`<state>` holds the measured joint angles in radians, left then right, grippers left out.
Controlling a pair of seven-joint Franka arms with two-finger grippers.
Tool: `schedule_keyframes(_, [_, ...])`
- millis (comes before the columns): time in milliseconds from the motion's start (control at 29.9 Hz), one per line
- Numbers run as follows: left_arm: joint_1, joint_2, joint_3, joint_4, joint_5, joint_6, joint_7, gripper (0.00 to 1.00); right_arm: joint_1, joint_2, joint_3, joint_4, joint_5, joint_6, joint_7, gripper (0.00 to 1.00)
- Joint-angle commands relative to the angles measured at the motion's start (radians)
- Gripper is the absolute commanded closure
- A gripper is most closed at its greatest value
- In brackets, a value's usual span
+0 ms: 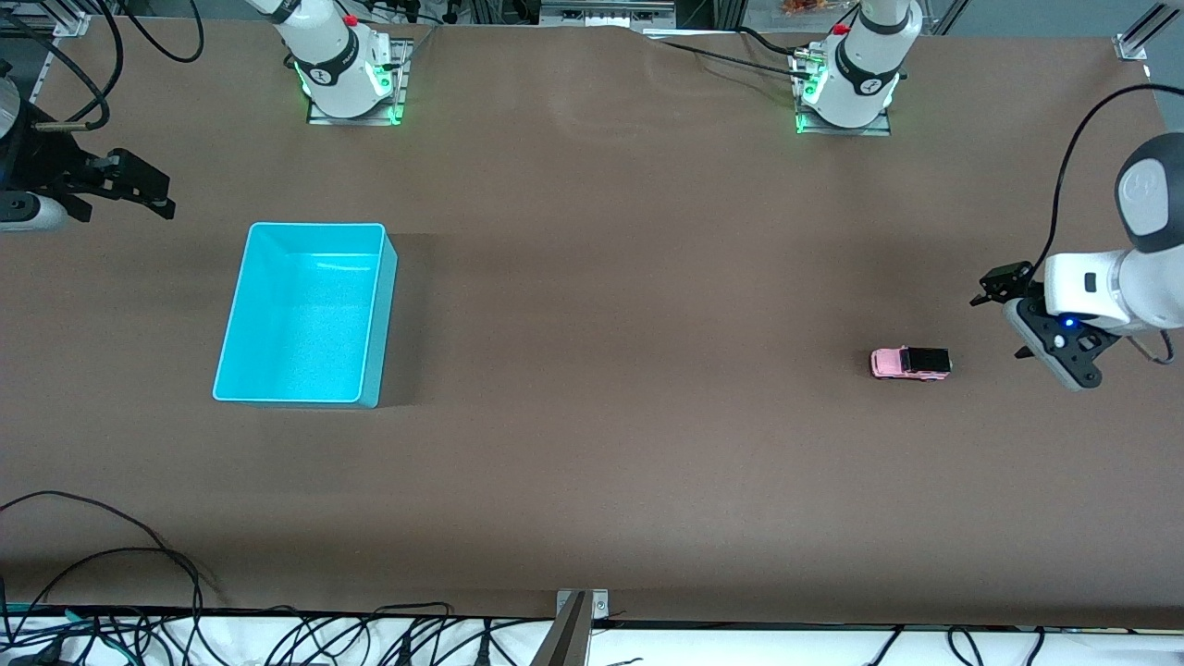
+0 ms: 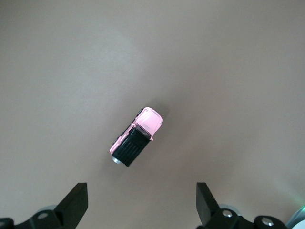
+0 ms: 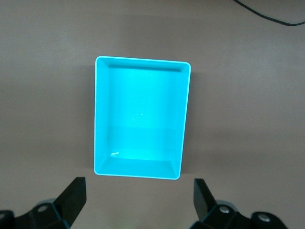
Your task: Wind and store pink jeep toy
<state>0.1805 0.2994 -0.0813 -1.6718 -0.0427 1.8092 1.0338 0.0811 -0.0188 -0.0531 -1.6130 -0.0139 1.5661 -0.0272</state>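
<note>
The pink jeep toy (image 1: 910,363) (image 2: 136,137) stands on its wheels on the brown table, toward the left arm's end, its black roof and rear showing. My left gripper (image 1: 1006,316) (image 2: 141,192) hangs open above the table just beside the jeep, on the side toward that end, touching nothing. A cyan bin (image 1: 387,314) (image 3: 143,59) sits toward the right arm's end, its bare floor showing. My right gripper (image 1: 153,190) (image 3: 139,187) is open in the air beside the bin, over the table at that end, with nothing between its fingers.
The two arm bases (image 1: 347,88) (image 1: 846,92) stand along the table edge farthest from the front camera. Loose black cables (image 1: 111,573) lie along the nearest edge, and a metal bracket (image 1: 578,620) sits at its middle.
</note>
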Motion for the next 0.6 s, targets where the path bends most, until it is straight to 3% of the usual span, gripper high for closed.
schedule_keyframes(0, [-0.001, 0.044, -0.006, 0.027, 0.001, -0.004, 0.11, 0.0, 0.0, 0.005, 0.002, 0.019, -0.006, -0.014, 0.006, 0.0])
schedule_keyframes(200, [-0.013, 0.067, -0.012, 0.008, 0.086, 0.007, 0.192, 0.0, 0.0, 0.005, 0.002, 0.019, -0.005, -0.014, 0.007, 0.0])
schedule_keyframes(568, [-0.006, 0.053, -0.017, -0.163, 0.093, 0.194, 0.255, 0.0, 0.0, 0.005, 0.002, 0.019, -0.005, -0.014, 0.007, 0.0])
